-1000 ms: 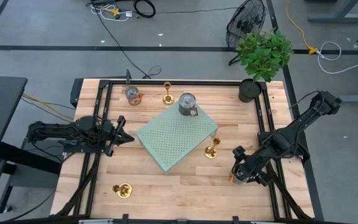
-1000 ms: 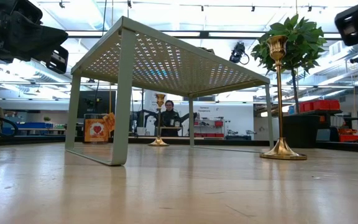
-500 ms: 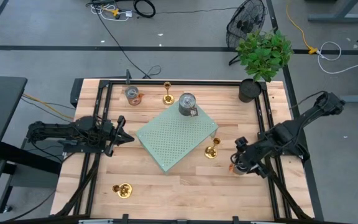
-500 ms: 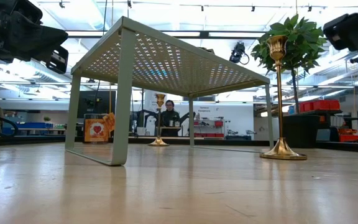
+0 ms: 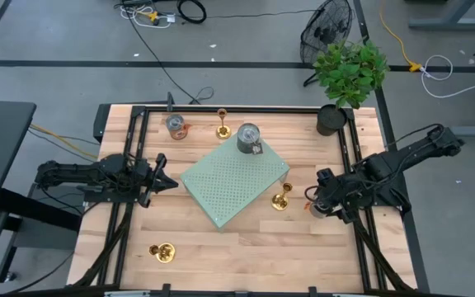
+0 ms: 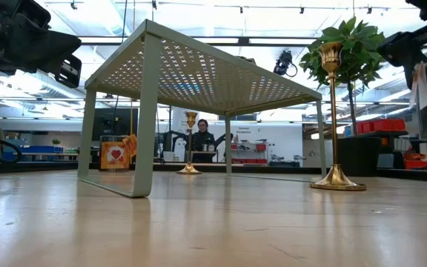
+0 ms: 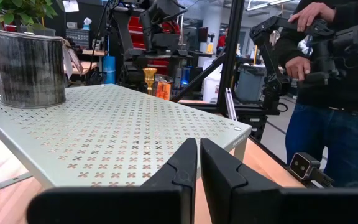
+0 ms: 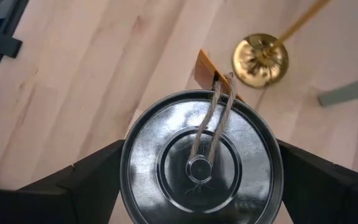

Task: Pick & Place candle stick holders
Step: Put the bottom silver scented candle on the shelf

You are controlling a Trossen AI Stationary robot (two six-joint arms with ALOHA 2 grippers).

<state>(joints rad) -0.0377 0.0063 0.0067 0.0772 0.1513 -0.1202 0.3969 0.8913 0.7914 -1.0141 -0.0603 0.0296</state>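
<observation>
Three gold candle stick holders show. One (image 5: 221,124) stands near the far edge, one (image 5: 281,198) stands on its round base by the green rack's right corner, and one (image 5: 163,252) stands at the near left. The one by the rack also shows in the low view (image 6: 335,111). My right gripper (image 5: 320,202) is shut on a silver tin can (image 8: 201,162) with twine and an orange tag, just right of the middle holder (image 8: 261,59). My left gripper (image 5: 159,183) is shut and empty, left of the rack; its fingers (image 7: 197,165) point at the rack's edge. My right gripper pinches the tin can between its two fingers (image 8: 98,180), one on each opposite side of the can's round wall just below the lid rim (image 8: 126,168). The fingers come from above, pointing down. The can is upright, lid up, lifted clear of the table (image 6: 426,85).
A green perforated rack (image 5: 233,183) stands mid-table with a tin can (image 5: 248,139) on its far corner. Another can (image 5: 176,126) stands at the far left. A potted plant (image 5: 340,82) is at the far right. A person (image 7: 328,93) stands beyond the table.
My right gripper has carried the tin can toward the table's far edge, ending beside the middle candle stick holder, and its arm has swung round. The can stays upright in the hold.
</observation>
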